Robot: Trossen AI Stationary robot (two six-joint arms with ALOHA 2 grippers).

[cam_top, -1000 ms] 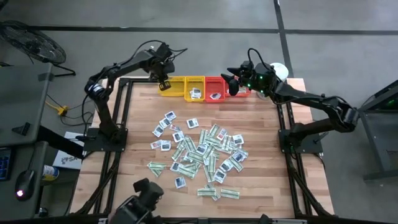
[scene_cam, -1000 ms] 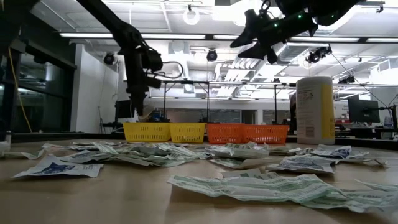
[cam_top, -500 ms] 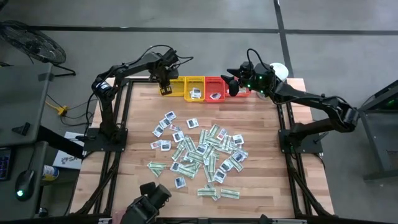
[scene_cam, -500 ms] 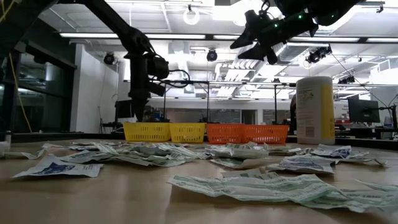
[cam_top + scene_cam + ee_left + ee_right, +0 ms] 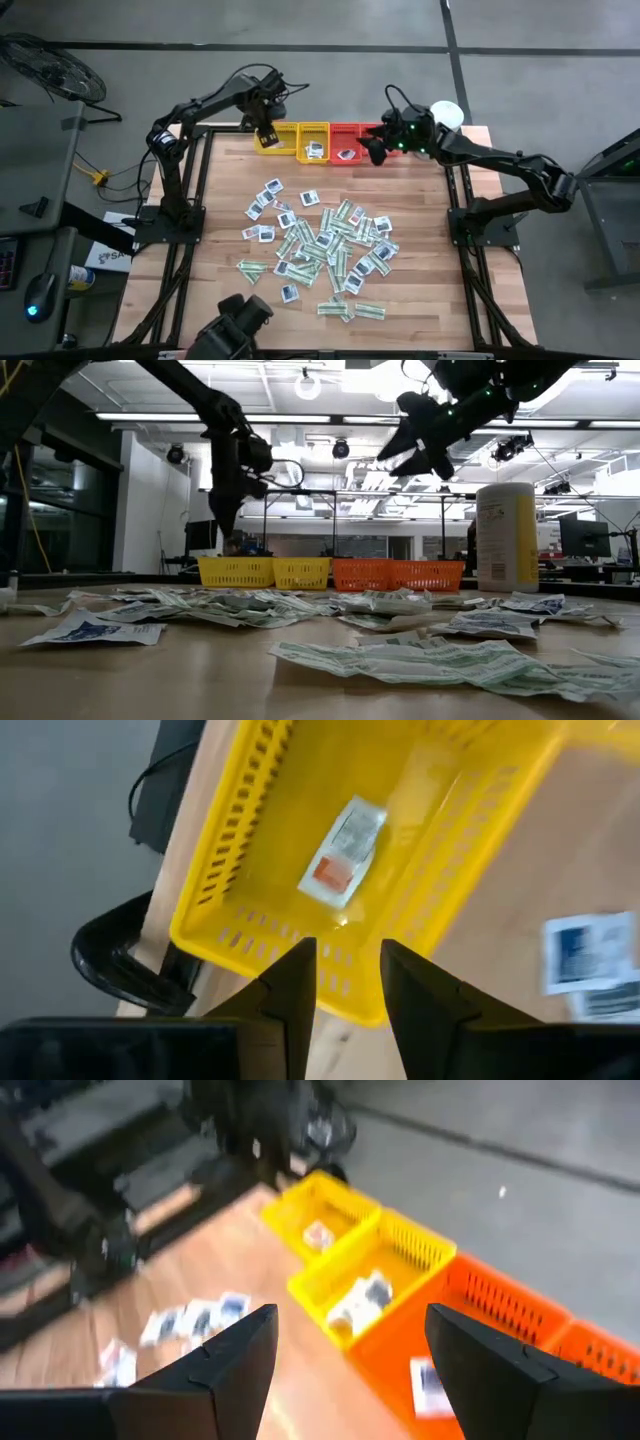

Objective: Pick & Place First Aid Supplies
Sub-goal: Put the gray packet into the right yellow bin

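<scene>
We read the left gripper (image 5: 340, 970) as hanging above the end yellow tray (image 5: 250, 830) at the far edge of the worktop (image 5: 400, 300). Its jaws stand slightly apart with nothing between them. One small packet (image 5: 342, 853) lies loose on that tray's floor, directly beyond the jaws, so we judge this drop finished.

The right gripper (image 5: 350, 1355) hovers over the red trays (image 5: 352, 140), jaws spread wide and empty.

The remaining first aid supplies (image 5: 320, 245) lie scattered mid-worktop, nearer the front edge than either gripper. The pile sits roughly between the two arms. The strips (image 5: 352, 311) lie at mixed angles, so we cannot fix a single long axis; we would align the jaws across whichever packet is chosen.
</scene>
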